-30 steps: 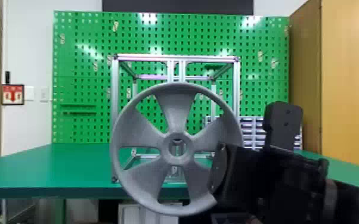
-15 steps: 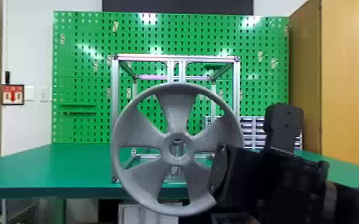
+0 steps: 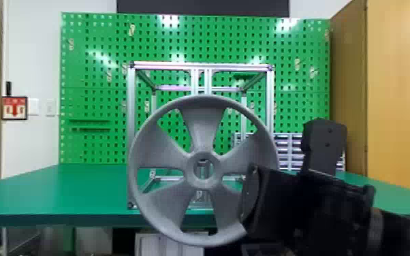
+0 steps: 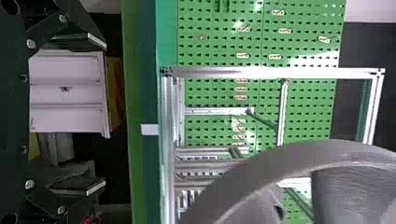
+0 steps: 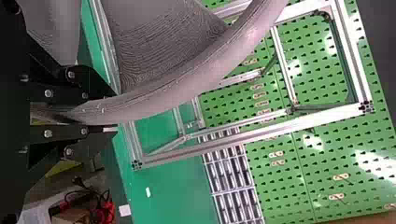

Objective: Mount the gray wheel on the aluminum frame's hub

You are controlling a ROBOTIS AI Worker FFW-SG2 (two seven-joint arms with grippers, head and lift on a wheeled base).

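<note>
Table: the green table [image 3: 44, 190] runs across the lower half of the head view and carries the frame
Board: the green pegboard [image 3: 95, 102] stands behind the frame, across the upper middle
Cabinet: the wooden cabinet [image 3: 398, 85] takes the upper right, beyond the work and likely no hindrance
Frame: the aluminum frame [image 3: 131, 102] stands upright at the centre, its lower half largely behind the wheel; I cannot tell its hub for certain
Right arm: the black right arm [image 3: 316, 211] comes in from the lower right and covers the wheel's lower right edge; it could get near the frame's right side as the wheel goes in
Wheel: the gray wheel [image 3: 202, 126] is upright in the lower middle, in front of the frame; the step in hand looks like lining it up for mounting, and I cannot tell whether it touches anything on the frame
Drawers: small drawers [image 3: 288, 153] sit right of centre, behind the frame and partly behind the arm
Right gripper: the right gripper [image 5: 114, 111] is closed on the wheel's rim, so the off-centre grip may let the wheel tilt when pushed
Left gripper: the left gripper [image 4: 100, 114] is open, with nothing between its fingers
Bore: metal shows through the wheel's bore [image 3: 202, 169]; the next move calls for centring it on the hub, keeping the wheel square, then pressing straight in
</note>
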